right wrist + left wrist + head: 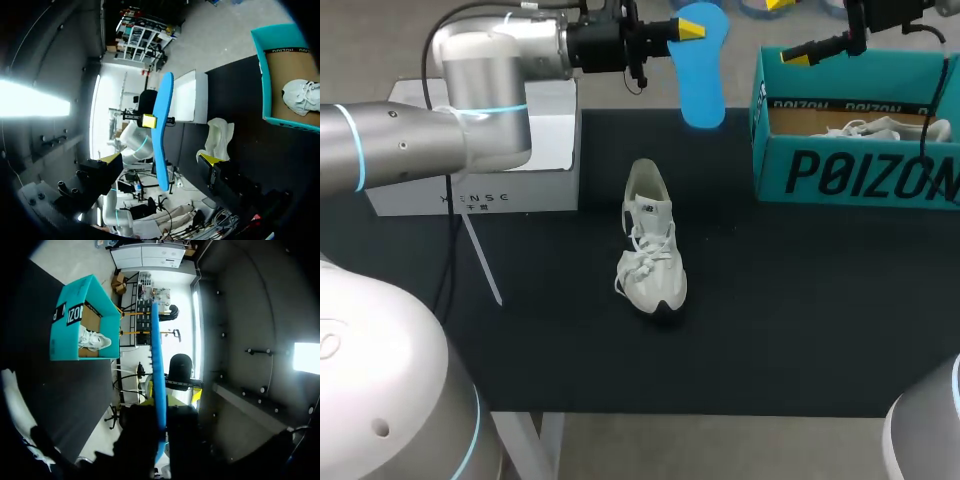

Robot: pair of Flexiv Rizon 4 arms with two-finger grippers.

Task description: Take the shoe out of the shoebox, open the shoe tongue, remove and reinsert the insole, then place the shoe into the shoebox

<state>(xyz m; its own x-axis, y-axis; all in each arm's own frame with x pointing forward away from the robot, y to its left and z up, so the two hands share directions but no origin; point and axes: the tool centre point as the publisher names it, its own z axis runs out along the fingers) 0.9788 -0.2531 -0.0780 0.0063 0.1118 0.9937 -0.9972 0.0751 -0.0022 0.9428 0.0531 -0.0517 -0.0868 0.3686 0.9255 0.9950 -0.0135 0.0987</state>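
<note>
Shoe [652, 250] out of box, upright mid-surface [800, 320], toe toward near edge. Insole [700, 65] is out too. Left claw [688, 28] is clamped on it, in the air over the far edge, well apart from the shoe. Right claw [159, 161] has fingers apart, empty, above shoebox [850, 170] at far right corner. Left to do, I'd say: reinsert insole, box the shoe.

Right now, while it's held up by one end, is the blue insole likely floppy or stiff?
Probably semi-stiff: edge-on in the left wrist view, the blue insole runs nearly straight beyond the left pincer. Likely light, since it looks thin. It may flex when pushed into the shoe.
</note>
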